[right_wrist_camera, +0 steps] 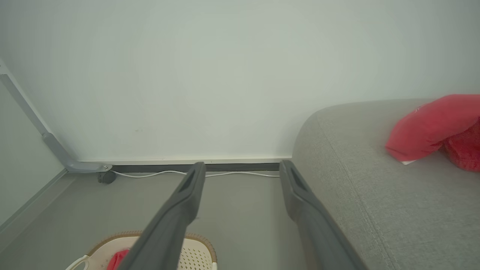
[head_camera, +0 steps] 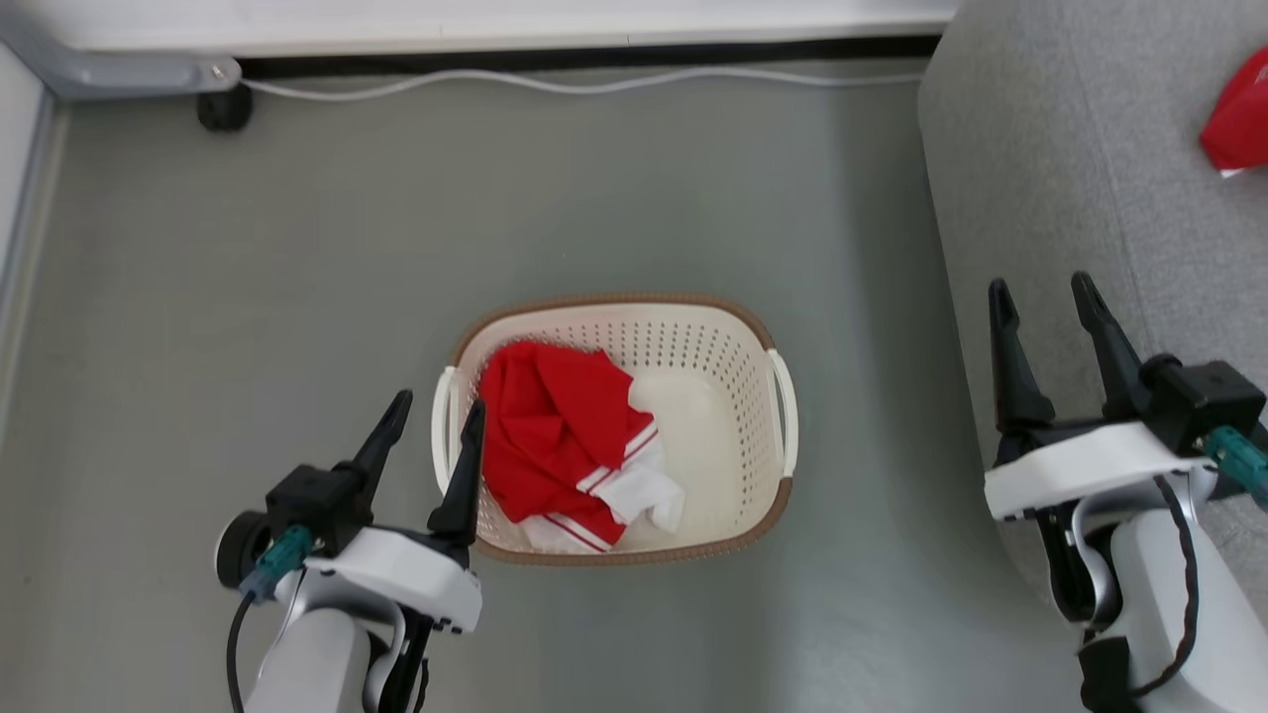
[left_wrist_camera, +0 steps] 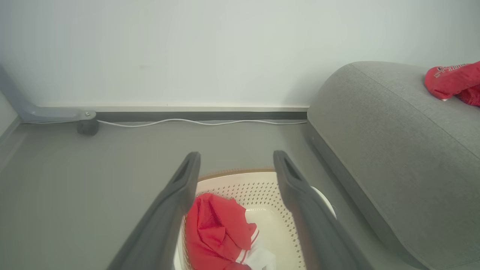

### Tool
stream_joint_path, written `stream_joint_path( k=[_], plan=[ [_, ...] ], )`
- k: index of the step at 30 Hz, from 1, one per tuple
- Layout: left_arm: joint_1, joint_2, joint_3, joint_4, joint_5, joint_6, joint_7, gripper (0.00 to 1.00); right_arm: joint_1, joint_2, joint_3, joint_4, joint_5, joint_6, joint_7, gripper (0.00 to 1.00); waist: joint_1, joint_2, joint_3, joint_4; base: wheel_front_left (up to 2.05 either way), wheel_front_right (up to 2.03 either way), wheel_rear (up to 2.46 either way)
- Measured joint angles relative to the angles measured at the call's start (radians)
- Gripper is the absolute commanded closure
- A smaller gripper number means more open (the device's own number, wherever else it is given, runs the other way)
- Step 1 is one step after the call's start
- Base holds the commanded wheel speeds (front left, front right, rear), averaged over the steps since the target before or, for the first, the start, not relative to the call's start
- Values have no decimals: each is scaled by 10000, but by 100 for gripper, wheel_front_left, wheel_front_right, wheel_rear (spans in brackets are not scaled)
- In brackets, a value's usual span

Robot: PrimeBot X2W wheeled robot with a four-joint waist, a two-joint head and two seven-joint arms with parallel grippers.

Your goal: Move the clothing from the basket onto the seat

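Observation:
A red shirt with white trim point(head_camera: 565, 441) lies crumpled in the left half of the cream perforated basket point(head_camera: 738, 396) on the floor. The shirt point(left_wrist_camera: 217, 232) and the basket point(left_wrist_camera: 258, 189) also show in the left wrist view. My left gripper point(head_camera: 436, 421) hangs open over the basket's left rim, holding nothing. My right gripper point(head_camera: 1045, 297) stands open and empty over the left edge of the grey seat point(head_camera: 1070, 149). Another red garment point(head_camera: 1238, 119) lies on the seat at the far right, and it shows as a red garment point(right_wrist_camera: 435, 127) in the right wrist view.
A white cable point(head_camera: 575, 81) runs along the wall's baseboard. A grey frame leg with a black caster point(head_camera: 223, 107) stands at the back left. Grey floor point(head_camera: 248, 277) surrounds the basket.

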Motion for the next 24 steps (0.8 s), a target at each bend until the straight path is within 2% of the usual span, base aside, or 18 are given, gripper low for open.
stream_joint_path(
  k=[15,24],
  plan=[
    [-2241,-17,-871,510,-4,-2,0,0,-1955,-2,48,-548,-38,0,0,0,0,0,2405,-349,0,0,0],
    [-3719,-31,-1574,1927,-36,-2,0,0,-2759,75,15,-1076,-33,0,0,0,0,0,3703,-609,0,0,0]
  ],
)
